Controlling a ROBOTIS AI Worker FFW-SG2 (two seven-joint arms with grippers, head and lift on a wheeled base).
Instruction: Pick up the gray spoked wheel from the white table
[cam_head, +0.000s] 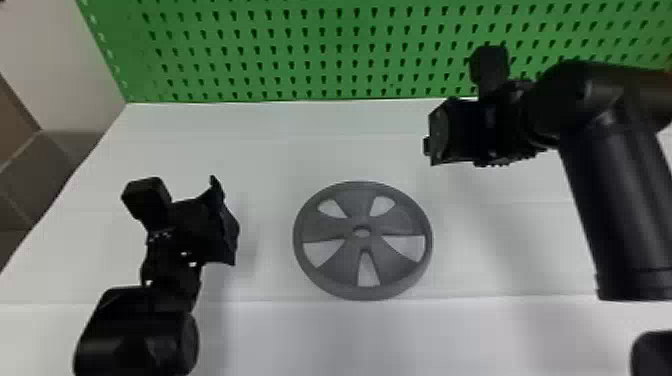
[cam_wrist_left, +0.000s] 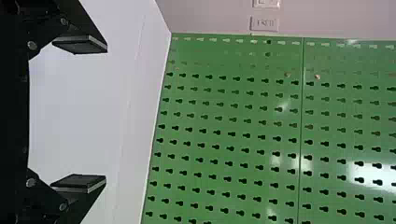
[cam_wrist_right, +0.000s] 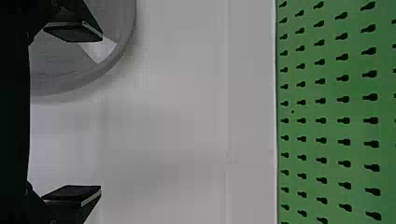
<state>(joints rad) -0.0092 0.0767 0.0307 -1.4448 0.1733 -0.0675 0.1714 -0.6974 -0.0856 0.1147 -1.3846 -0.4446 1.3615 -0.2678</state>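
The gray spoked wheel (cam_head: 320, 227) lies flat on the white table (cam_head: 280, 150), between the two arms. In the head view my left gripper (cam_head: 227, 220) is left of the wheel, apart from it; my right gripper (cam_head: 431, 142) is beyond the wheel's back right side. The left wrist view has the left gripper (cam_wrist_left: 79, 114) open, its two fingers wide apart with nothing between. Open as well, the right gripper (cam_wrist_right: 72, 113) appears in the right wrist view with part of the wheel (cam_wrist_right: 100, 67) behind one finger.
A green perforated board (cam_head: 300, 50) stands along the table's back edge. At the far left is a pale wall (cam_head: 55, 60) with a grey surface below it. The right arm's thick black link (cam_head: 620, 215) hangs over the table's right side.
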